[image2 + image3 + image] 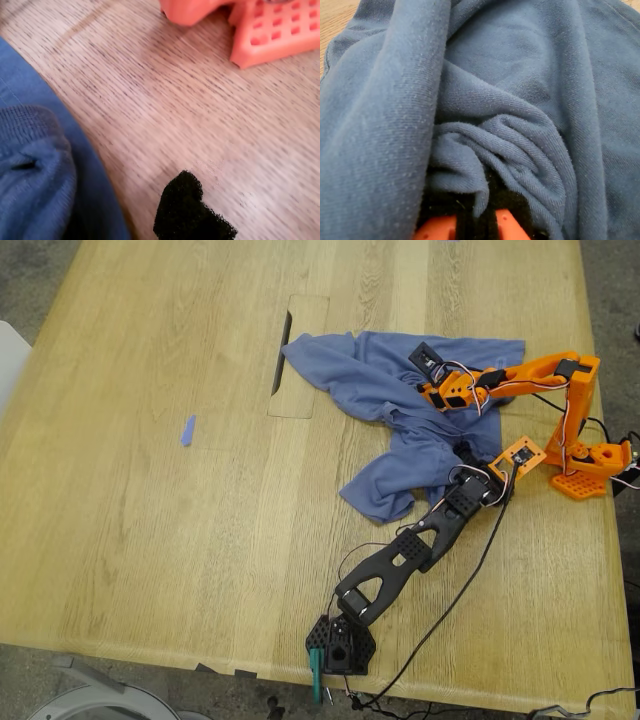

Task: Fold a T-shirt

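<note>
**Two grippers at a crumpled shirt, no fold made yet**

Both jaws of my second gripper (470,220) sit pinched on a bunched ridge of the T-shirt (400,405), cloth filling its wrist view. My first gripper (462,455), on the black arm, rests at the shirt's edge beside the orange arm's base (590,465); whether it is wide or closed I cannot tell. Outward, the shirt lies rumpled toward the exterior view's right of the bench (150,490), a small blue scrap (187,430) well apart. Judged from this, spreading flat and every fold remain.
</note>
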